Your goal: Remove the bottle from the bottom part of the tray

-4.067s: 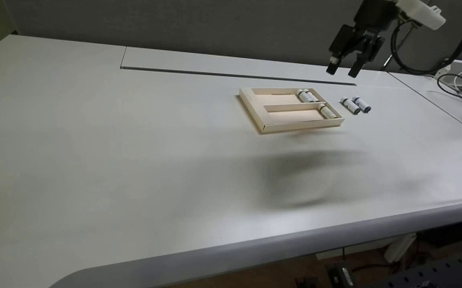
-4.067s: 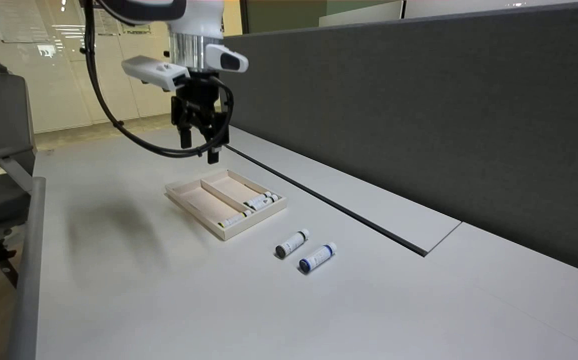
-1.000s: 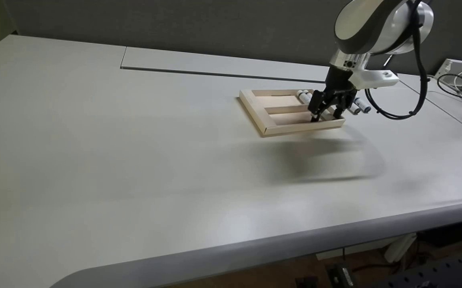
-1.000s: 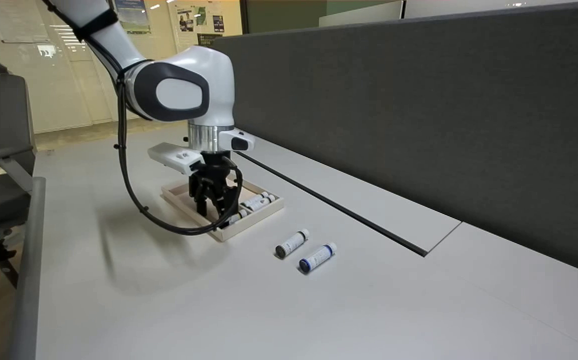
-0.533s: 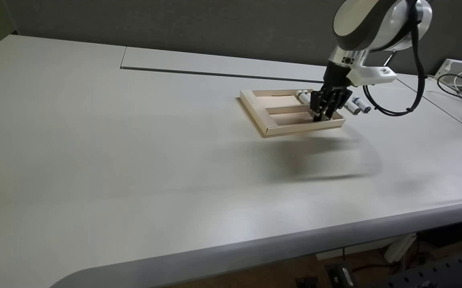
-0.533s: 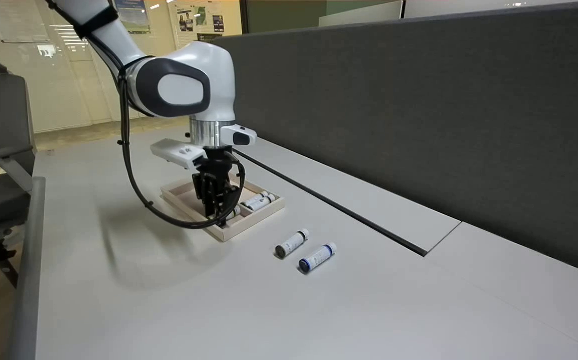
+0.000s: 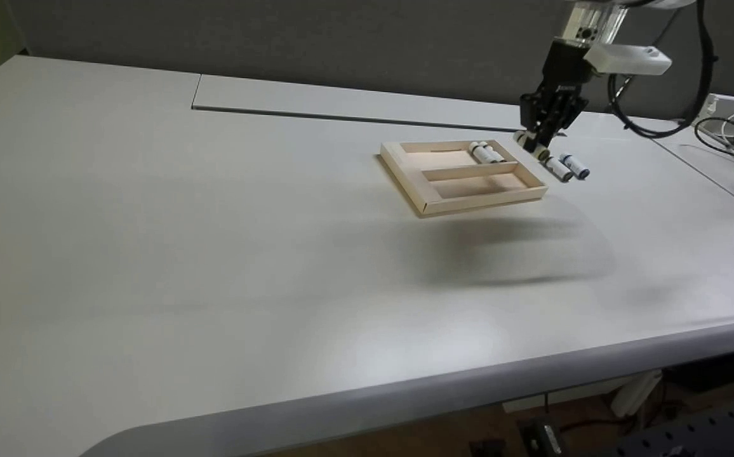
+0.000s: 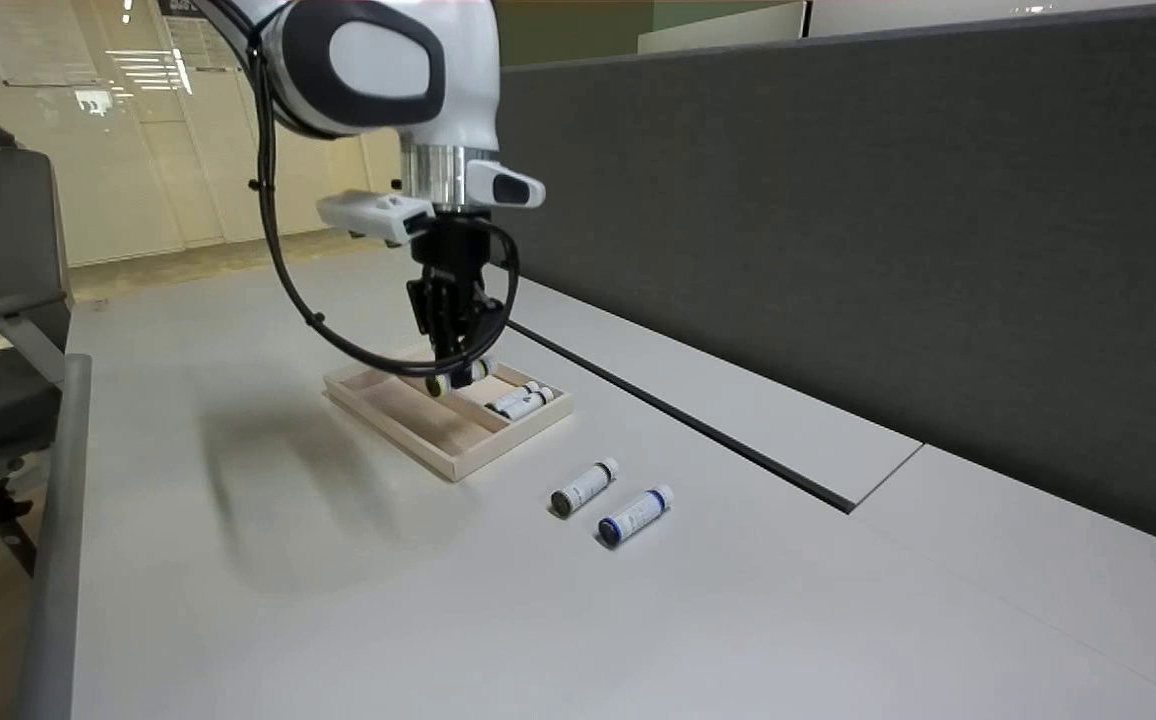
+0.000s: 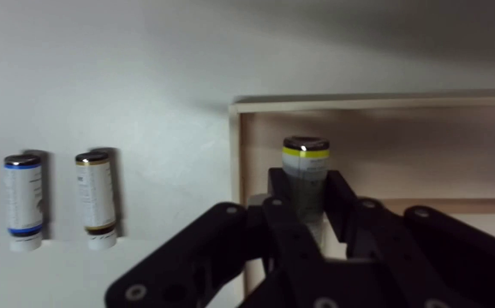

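With the black two-fingered pincer (image 9: 306, 182) clamped on the small white-labelled, yellow-banded cylindrical bottle (image 9: 305, 164) above the square cream tray (image 7: 410, 171), carry it high and steady, fully past the tray, before lowering.

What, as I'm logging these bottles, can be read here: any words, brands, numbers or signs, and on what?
No text is readable.
Yellow-banded bottle in the gripper: print too blurred.
Blue-banded bottle: print too small and blurred.
Gold-banded bottle: the same.
Two bottles in the tray: labels too small.
Far-wall posting: cut off, too small.
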`<state>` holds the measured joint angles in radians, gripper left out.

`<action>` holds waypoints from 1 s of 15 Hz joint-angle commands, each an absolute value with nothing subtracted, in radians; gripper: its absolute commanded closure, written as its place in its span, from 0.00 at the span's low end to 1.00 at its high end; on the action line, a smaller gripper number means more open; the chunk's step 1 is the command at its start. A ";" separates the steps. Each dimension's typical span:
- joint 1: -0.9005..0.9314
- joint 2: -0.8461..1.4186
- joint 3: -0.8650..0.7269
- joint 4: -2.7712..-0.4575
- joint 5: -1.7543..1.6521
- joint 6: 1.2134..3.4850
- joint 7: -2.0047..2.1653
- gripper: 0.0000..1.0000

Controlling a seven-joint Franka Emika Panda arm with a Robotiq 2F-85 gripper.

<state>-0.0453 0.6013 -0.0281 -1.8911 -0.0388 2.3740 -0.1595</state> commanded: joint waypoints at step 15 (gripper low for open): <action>-0.384 0.755 -0.089 -1.532 -0.008 2.218 -0.479 0.93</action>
<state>-0.3692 0.6744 -0.0718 -1.6763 -0.0004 2.2737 -0.4909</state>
